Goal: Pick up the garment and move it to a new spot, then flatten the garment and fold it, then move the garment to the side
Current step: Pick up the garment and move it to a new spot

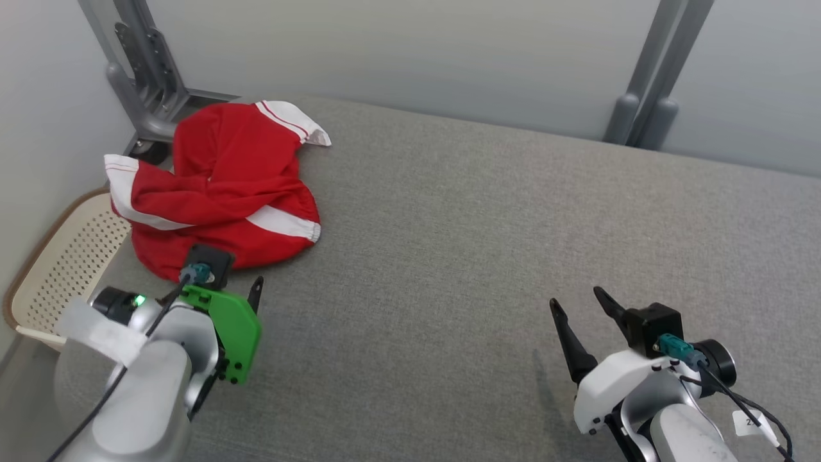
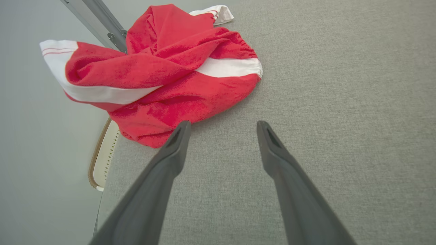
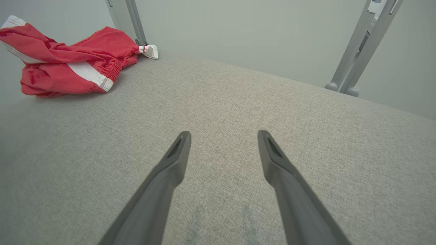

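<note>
Red garment lies crumpled just beyond left claw.

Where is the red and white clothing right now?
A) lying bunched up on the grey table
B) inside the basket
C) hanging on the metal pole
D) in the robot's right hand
A: the red and white garment lies crumpled on the grey fabric table, just ahead of the open left hand, which holds nothing.
</note>
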{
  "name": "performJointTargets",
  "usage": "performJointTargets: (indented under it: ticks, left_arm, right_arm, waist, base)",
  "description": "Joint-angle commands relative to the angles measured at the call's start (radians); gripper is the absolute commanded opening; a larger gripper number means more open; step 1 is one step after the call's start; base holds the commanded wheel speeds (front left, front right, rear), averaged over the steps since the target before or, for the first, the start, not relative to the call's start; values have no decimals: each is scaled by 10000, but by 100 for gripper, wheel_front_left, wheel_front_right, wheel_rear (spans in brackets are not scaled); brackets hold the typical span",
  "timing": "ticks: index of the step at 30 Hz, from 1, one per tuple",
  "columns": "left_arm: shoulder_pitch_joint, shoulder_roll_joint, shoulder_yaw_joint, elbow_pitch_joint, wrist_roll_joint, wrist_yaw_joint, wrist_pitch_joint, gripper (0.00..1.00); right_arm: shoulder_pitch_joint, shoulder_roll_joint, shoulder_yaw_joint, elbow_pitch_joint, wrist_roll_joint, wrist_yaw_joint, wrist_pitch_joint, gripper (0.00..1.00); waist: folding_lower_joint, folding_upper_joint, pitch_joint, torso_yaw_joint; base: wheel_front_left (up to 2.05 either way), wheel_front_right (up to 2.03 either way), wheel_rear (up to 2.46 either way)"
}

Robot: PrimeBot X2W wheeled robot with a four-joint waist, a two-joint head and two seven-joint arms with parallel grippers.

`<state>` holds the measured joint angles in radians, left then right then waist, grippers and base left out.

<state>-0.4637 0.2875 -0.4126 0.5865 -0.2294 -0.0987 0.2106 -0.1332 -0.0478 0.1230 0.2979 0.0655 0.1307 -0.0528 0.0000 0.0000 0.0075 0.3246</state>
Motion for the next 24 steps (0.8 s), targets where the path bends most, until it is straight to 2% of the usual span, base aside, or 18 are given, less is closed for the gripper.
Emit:
performJointTargets:
  ticks: [1,10,18,24]
  left_arm:
    - [-313,83,-56,137,89,-49,15,100]
    - [-2320,361,-1012,1675,522,-282,28,100]
    - [-3017,108,-1297,3078,42,-307,-149,100]
    - [-3344,46,-1313,4153,181,282,-891,100]
  right_arm:
    - [-152,-47,3,-132,-70,1,67,100]
    - [-405,-43,-30,-1269,-592,1,685,100]
    - [-235,-40,-37,-1789,-761,1,1003,100]
    - [-149,-40,92,-2020,-863,1,1199,100]
  waist:
    - [0,0,751,-567]
    - [0,0,2001,-1117]
    - [0,0,2429,-1249]
    - [0,0,2386,-1347]
  base:
    - [0,0,0]
    - [0,0,0]
    - [0,0,0]
    - [0,0,0]
